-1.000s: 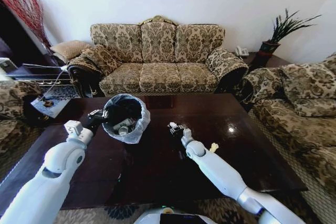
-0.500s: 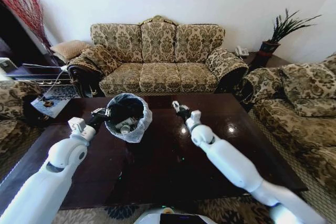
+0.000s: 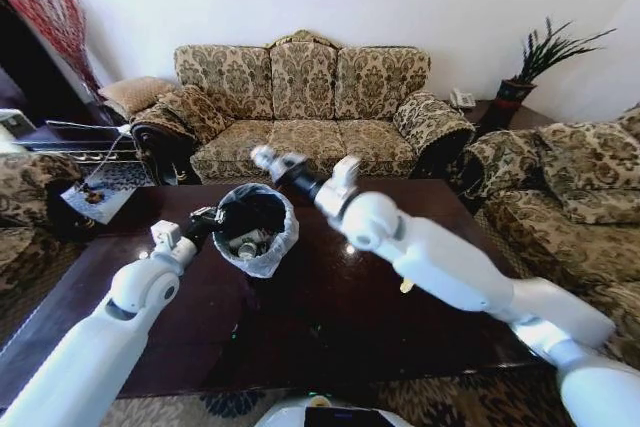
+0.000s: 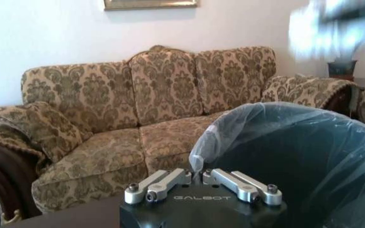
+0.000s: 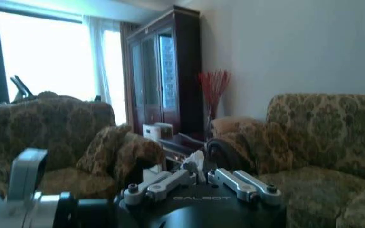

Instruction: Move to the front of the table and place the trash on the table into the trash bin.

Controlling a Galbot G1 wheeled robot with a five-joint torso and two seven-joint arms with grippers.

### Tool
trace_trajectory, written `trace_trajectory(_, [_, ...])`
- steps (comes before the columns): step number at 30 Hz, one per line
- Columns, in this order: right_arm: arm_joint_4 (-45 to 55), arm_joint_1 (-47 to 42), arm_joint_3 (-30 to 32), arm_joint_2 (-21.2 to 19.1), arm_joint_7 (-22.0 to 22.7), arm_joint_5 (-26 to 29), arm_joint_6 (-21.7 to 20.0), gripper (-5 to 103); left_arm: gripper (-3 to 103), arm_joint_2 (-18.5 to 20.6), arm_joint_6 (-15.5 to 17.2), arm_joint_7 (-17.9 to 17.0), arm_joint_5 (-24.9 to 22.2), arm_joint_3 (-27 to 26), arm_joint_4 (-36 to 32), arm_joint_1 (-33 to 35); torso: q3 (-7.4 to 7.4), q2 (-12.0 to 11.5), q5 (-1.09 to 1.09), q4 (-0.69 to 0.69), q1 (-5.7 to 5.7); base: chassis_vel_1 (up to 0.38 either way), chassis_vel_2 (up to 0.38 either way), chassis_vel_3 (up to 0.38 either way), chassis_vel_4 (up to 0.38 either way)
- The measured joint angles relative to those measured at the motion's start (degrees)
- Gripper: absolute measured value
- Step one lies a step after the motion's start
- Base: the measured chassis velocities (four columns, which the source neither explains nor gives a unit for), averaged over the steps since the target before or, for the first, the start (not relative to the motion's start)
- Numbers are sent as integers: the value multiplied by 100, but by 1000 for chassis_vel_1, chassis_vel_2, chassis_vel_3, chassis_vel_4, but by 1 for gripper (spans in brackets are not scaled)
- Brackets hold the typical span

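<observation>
The trash bin (image 3: 262, 209), black with a whitish bag over its rim, stands on the dark table (image 3: 330, 297) left of centre. Several pieces of trash (image 3: 245, 244) lie inside it. My left gripper (image 3: 205, 218) is shut on the bag's rim at the bin's left side; in the left wrist view the fingertips (image 4: 198, 175) pinch the bag (image 4: 296, 152). My right gripper (image 3: 266, 160) hangs raised just beyond the bin, shut on a small white paper bit (image 5: 194, 165). A yellowish paper bit (image 3: 405, 285) lies on the table under my right arm.
A patterned sofa (image 3: 300, 107) runs along the table's far side, with armchairs at right (image 3: 580, 187) and left (image 3: 20, 197). A side table with a plant (image 3: 515, 87) stands far right. A dark cabinet (image 5: 163, 71) stands by the wall.
My right arm has lifted off the table's middle and swung left and up to the bin's far side. The left gripper and the bin have shifted slightly right.
</observation>
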Motion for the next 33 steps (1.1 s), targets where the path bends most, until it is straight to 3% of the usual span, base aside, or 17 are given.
trace_trajectory(3, [-39, -106, -110, 34, 103, -72, -77, -1, 1, 23, 3, 11, -35, -71, -45, 86, 2, 0, -1, 0, 1, 0, 0, 0, 0])
trace_trajectory(4, [-57, -150, -134, 62, 168, -104, -124, 10, 1, 42, 4, 15, -59, -115, -72, 133, 1, 0, -3, -1, 1, 0, 0, 0, 0])
trace_trajectory(6, [-72, -161, -154, 76, 196, -118, -146, 10, 1, 60, 4, 14, -76, -144, -86, 151, 1, 0, -2, 1, 1, 0, 0, 0, 0])
trace_trajectory(7, [-97, -154, -175, 92, 211, -136, -187, 20, 1, 83, 4, 11, -102, -165, -100, 148, 1, 0, -1, 3, 0, 0, 0, 0, 0])
trace_trajectory(8, [-112, -144, -179, 101, 215, -146, -203, 20, 1, 90, 4, 1, -129, -168, -109, 132, 1, 0, -2, 4, 0, 0, 0, 0, 0])
trace_trajectory(9, [-130, -127, -180, 114, 223, -167, -207, 32, 1, 96, 15, -26, -178, -169, -129, 89, 1, 0, -2, 3, 0, 0, 0, 0, 0])
trace_trajectory(11, [-133, -113, -178, 119, 233, -178, -207, 32, 1, 97, 39, -53, -228, -179, -152, 40, 1, 0, -1, 2, 0, 0, 0, 0, 0])
trace_trajectory(14, [-109, -68, -157, 107, 252, -181, -206, 53, 1, 105, 78, -76, -302, -205, -219, -24, 1, 0, 0, 1, 1, 0, 0, 0, 0])
trace_trajectory(18, [-103, -35, -151, 102, 252, -182, -203, 53, 1, 115, 84, -80, -320, -224, -254, -33, 1, 0, 0, 2, 0, 0, 0, 0, 0])
trace_trajectory(21, [-156, 11, -84, 152, 313, -235, -122, 75, 1, 135, 87, -97, -380, -279, -340, -38, 0, 0, -1, 3, 0, 0, 0, 0, 0])
trace_trajectory(23, [-175, 13, 0, 183, 393, -254, -92, 75, 1, 139, 88, -107, -396, -300, -360, -38, 0, 0, 0, 3, 0, 0, 0, 0, 0])
trace_trajectory(24, [-185, 15, 95, 198, 489, -261, -75, 85, 1, 140, 90, -118, -413, -324, -376, -39, 0, 0, 0, 4, 1, 0, 0, 0, 0])
trace_trajectory(25, [-181, 23, 229, 200, 664, -261, -72, 85, 1, 140, 96, -129, -439, -363, -399, -48, 0, 0, 0, 4, 1, 0, 0, 0, 0])
trace_trajectory(27, [-144, 37, 402, 133, 889, -251, -72, 85, 1, 141, 104, -139, -470, -422, -429, -63, 0, 0, 0, 5, 1, 0, 0, 0, 0])
trace_trajectory(28, [-101, 42, 514, 11, 1010, -243, -73, 95, 1, 141, 107, -141, -479, -458, -447, -66, 0, 0, 0, 5, 0, 0, 0, 0, 0])
trace_trajectory(30, [-32, 25, 673, -218, 1112, -243, -81, 95, 1, 140, 145, -147, -482, -508, -485, -58, 0, 0, 0, 5, 0, 0, 0, 0, 0])
trace_trajectory(33, [146, -353, 1185, -1013, 1213, -354, -108, 100, 1, 89, 220, -173, -492, -553, -581, -11, 1, 0, 3, 5, 1, 0, 0, 0, 0])
